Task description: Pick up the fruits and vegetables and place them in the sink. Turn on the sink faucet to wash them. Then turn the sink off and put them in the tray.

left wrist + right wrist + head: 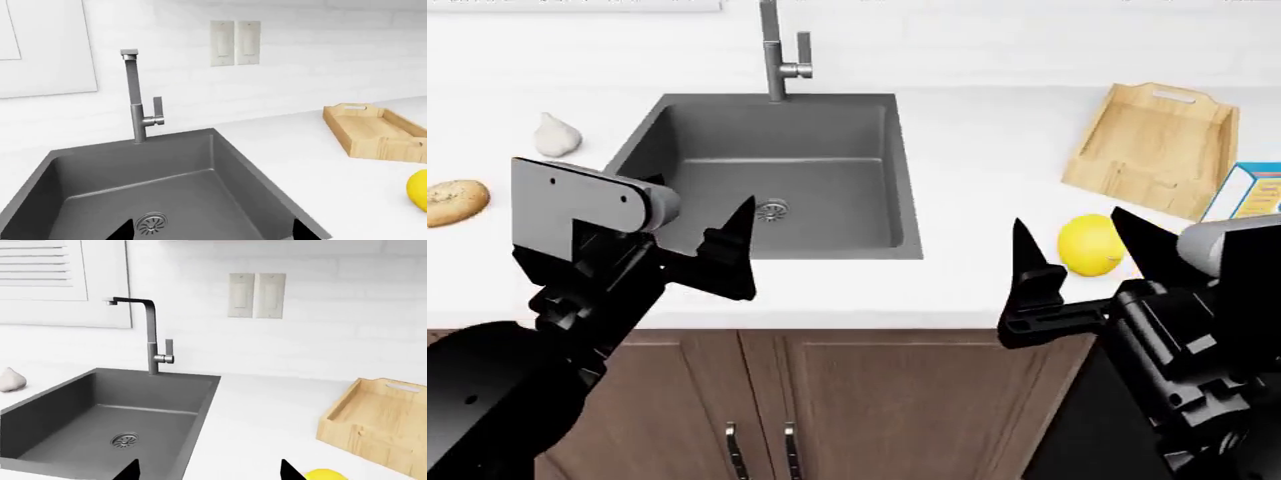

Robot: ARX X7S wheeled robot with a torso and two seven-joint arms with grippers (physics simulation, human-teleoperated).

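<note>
Your right hand hangs spread wide and empty, the lemon on the table just beyond its fingers. Your left hand, also wide, hovers before the sink; the garlic lies well left.

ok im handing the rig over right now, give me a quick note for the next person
Left gripper open, empty, at the sink's front edge.
Right gripper open, empty, just in front of the lemon.
Garlic on the counter left of the sink. Tray empty, back right. No water running from the faucet.
Done: nothing.
Left: both into the sink, wash, faucet off, then into the tray.
</note>
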